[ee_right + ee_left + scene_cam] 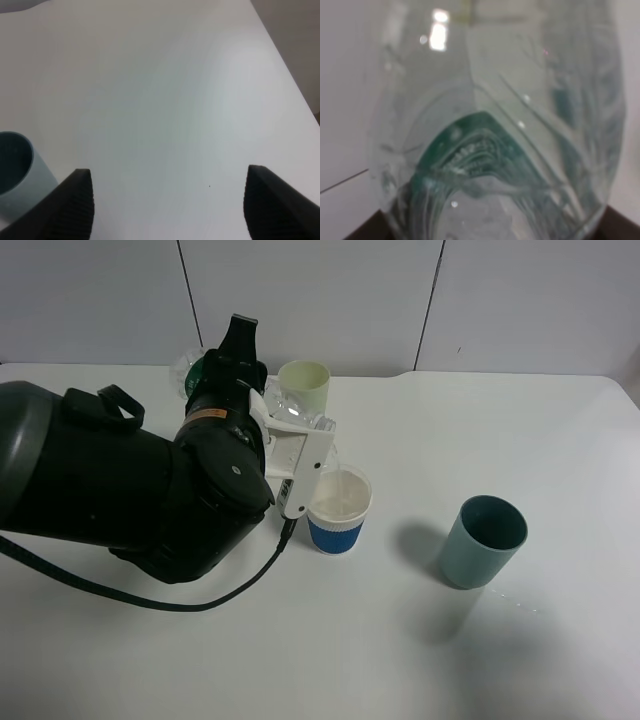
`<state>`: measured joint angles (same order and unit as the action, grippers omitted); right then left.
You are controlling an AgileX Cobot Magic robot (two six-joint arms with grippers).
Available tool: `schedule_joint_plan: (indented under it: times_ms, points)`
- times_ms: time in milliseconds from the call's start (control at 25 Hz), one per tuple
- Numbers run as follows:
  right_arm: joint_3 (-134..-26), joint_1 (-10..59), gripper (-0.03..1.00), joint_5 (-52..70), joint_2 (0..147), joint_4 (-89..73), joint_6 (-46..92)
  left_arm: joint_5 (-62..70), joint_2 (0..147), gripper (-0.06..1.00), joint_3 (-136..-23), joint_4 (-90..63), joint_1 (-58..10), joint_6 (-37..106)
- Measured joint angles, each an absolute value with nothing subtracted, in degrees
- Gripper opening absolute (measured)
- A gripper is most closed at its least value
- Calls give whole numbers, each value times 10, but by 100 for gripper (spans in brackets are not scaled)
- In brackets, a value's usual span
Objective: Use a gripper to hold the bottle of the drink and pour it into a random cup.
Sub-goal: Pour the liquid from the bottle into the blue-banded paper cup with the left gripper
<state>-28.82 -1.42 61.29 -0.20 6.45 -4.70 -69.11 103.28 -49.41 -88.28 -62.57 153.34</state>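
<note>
Bottle of the drink (283, 402) is tipped far over on its side above the desk (560, 440), pinched between the black fingers of the left hand (308, 452). We see its clear body run from behind the bulky black arm (150, 490) toward the middle of the desk, with a patch of green label showing near its base. Its open mouth hangs just over the rim of the white cup with the blue band (338, 508). A thin clear stream drops from the mouth into this cup, which stands upright and already holds some liquid.

In the left wrist view the bottle of the drink (490, 150) fills nearly everything we see, clear and ribbed, with the green label bent through the plastic.

Just behind the left hand stands a pale green cup (305, 385), upright. A teal cup (482, 540) stands well apart on the right side of the desk. A black cable (200, 605) loops from the arm across the desk.

We find the right hand (170, 210) only in its own wrist view. Its dark ribbed fingers (75, 205) are spread wide with nothing between them, above bare desk, and the teal cup (15, 170) sits near one finger.
</note>
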Motion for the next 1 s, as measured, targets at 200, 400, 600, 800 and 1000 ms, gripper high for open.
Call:
schedule_joint_plan:
  times_ms: [200,400,600,800,1000]
  points:
    - [-288,-14,63,613,-2,64,-47,-691,1033,50,-494,-881,-626,1537]
    - [-288,-14,63,613,-2,64,-47,-691,1033,50,-494,-873,-626,1539]
    - [-288,-14,63,613,-2,64,-47,-691,1033,50,-494,-868,-626,1539]
    - [-288,-14,63,613,-2,64,-47,-691,1033,50,-494,-867,-626,1539]
    - [-288,-14,63,613,-2,64,-47,-691,1033,50,-494,-866,-626,1539]
